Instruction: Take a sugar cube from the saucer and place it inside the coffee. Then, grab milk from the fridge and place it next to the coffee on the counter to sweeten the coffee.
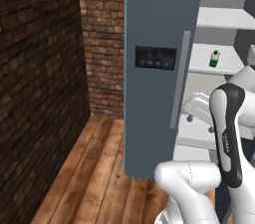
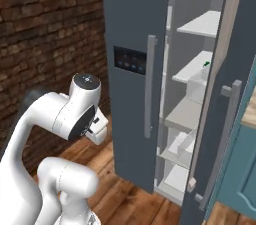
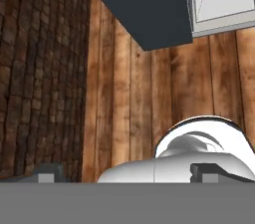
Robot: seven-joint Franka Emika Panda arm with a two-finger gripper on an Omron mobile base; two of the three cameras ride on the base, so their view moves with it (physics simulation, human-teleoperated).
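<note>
Grey-blue steel dominates the left base view, where the fridge [image 1: 159, 68] stands with its left door shut, a dark touch panel [image 1: 155, 57] with blue lights beside the long vertical handle [image 1: 180, 78]. Past the door's edge, the milk [image 1: 214, 59] sits upright on a white shelf [image 1: 214, 61] deep inside the open compartment. Brick wall [image 1: 45, 68] and plank floor [image 1: 94, 168] frame the appliance on the left.

From the right base view, the same fridge shows only its right door open, white shelves stacked inside; a speck of green at the edge of the middle shelf marks the milk [image 2: 206, 63], mostly hidden. A strip of the counter [image 2: 250, 111] shows at the far right over teal cabinetry.

Looking down in the hand view, the gripper [image 3: 127, 174] hangs above the wooden floor, its two dark tips set wide apart with nothing between them, well away from the fridge's lower corner.
</note>
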